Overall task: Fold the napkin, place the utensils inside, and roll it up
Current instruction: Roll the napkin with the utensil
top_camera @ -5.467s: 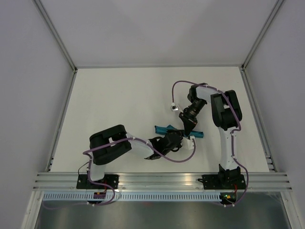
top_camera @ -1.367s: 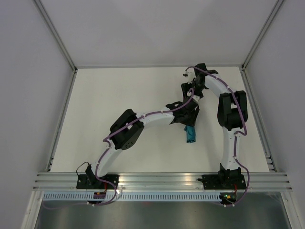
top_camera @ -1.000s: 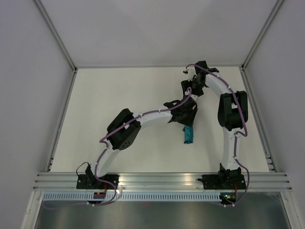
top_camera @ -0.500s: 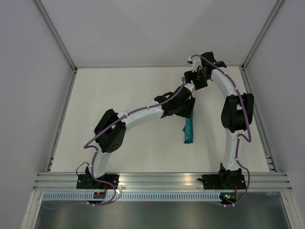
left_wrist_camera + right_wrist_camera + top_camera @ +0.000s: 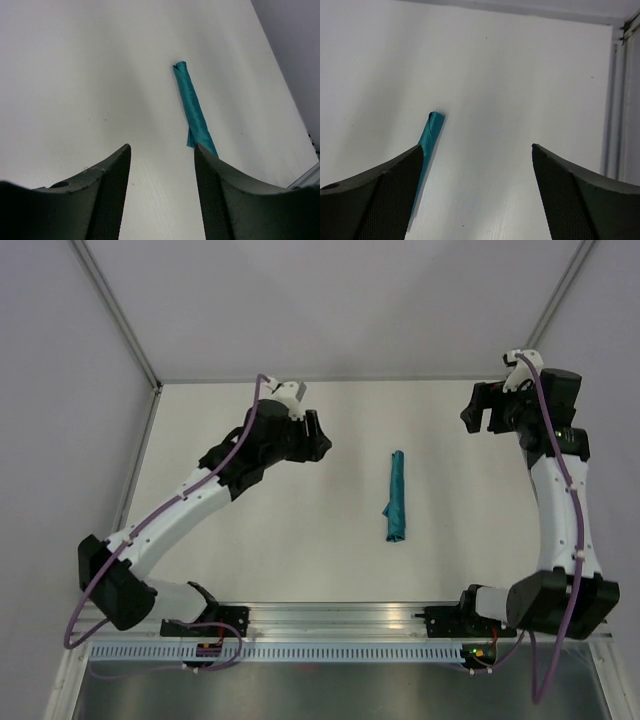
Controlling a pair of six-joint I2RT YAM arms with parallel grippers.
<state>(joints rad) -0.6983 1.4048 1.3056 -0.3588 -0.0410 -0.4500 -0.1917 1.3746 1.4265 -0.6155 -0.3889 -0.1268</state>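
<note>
The napkin (image 5: 397, 495) lies on the white table as a slim teal roll, lengthwise from far to near, with a small flap sticking out near its lower end. No utensils show in any view. My left gripper (image 5: 318, 443) hovers well to the roll's left, open and empty. In the left wrist view the napkin (image 5: 192, 107) lies beyond the left gripper (image 5: 161, 147), partly behind the right finger. My right gripper (image 5: 482, 412) is up at the far right, open and empty. In the right wrist view the napkin (image 5: 429, 132) passes behind the left finger of the right gripper (image 5: 477, 146).
A metal rail (image 5: 340, 618) runs along the table's near edge by the arm bases. Side rails (image 5: 615, 100) and grey walls bound the table on the left, right and back.
Both arms have drawn away from the napkin roll, the left toward the far left, the right toward the far right corner. The right jaws have opened wider. The roll lies alone.
</note>
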